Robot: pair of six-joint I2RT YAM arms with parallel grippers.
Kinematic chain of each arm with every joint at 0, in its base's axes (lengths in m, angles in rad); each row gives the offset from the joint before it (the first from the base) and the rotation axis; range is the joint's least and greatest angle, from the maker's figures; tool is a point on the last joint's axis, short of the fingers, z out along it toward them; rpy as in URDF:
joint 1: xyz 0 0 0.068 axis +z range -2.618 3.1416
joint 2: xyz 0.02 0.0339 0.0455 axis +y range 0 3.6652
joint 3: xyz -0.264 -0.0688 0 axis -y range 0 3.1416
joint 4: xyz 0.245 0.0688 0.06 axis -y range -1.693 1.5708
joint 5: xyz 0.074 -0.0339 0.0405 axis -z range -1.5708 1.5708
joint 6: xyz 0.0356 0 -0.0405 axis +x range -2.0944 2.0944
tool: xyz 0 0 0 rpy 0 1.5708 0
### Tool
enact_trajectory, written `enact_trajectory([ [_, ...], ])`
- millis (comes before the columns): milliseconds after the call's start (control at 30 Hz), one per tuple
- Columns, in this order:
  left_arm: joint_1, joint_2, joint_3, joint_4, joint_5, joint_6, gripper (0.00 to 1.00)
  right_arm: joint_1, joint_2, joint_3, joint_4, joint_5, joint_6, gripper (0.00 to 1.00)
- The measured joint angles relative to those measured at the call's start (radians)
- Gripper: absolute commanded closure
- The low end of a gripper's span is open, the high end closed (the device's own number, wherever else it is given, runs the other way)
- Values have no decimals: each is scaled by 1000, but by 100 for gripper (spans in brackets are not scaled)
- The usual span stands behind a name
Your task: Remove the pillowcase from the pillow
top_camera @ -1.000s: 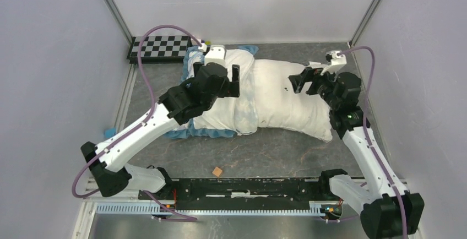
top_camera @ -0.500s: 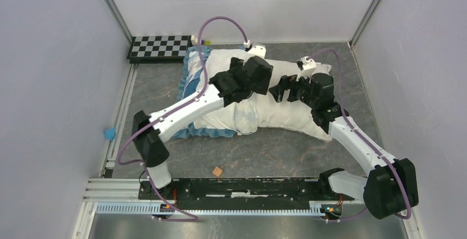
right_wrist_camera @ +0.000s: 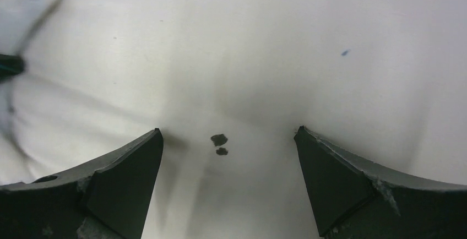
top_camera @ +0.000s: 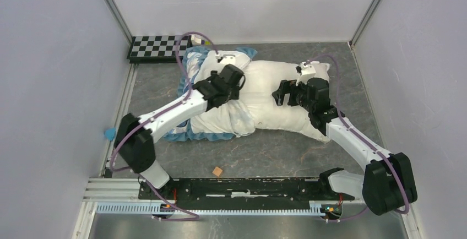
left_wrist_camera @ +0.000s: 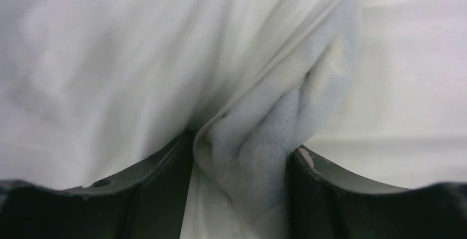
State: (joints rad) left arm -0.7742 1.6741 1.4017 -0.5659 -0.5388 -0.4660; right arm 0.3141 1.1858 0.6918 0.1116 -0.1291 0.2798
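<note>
The pillow (top_camera: 275,115) lies across the middle of the table, its right half bare. The pillowcase (top_camera: 217,120), white with blue trim, covers its left half and is bunched at the open edge. My left gripper (top_camera: 238,80) is closing on a gathered fold of the pillowcase (left_wrist_camera: 259,134) over the pillow's middle; bare pillow shows to the right of the fold (left_wrist_camera: 407,85). My right gripper (top_camera: 281,93) is open, its fingertips (right_wrist_camera: 148,145) pressed onto the bare pillow (right_wrist_camera: 231,68) on either side of two small dark specks (right_wrist_camera: 219,139).
A checkerboard (top_camera: 157,47) lies at the back left. A small brown cube (top_camera: 218,170) sits near the front rail (top_camera: 237,186). A small blue object (top_camera: 110,134) lies by the left wall. Grey walls close in left, right and back.
My left gripper reached right to the pillow's middle, then drew back left with the fabric fold. My right gripper moved left onto the bare pillow.
</note>
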Motion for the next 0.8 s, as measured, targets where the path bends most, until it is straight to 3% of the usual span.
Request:
enact_trajectory([
  [133,84,-179,-167,51,10,-37,67,0,21,4,-21,55,-8,2],
  [400,193,-408,-389,100,58,-157,93,-42,3,5,-54,148,-8,2],
  [567,313,-550,-541,171,142,-195,98,-82,-28,5,-102,192,-28,2],
  [800,326,-556,-629,324,336,-197,98,-12,-69,70,-231,162,-110,2],
])
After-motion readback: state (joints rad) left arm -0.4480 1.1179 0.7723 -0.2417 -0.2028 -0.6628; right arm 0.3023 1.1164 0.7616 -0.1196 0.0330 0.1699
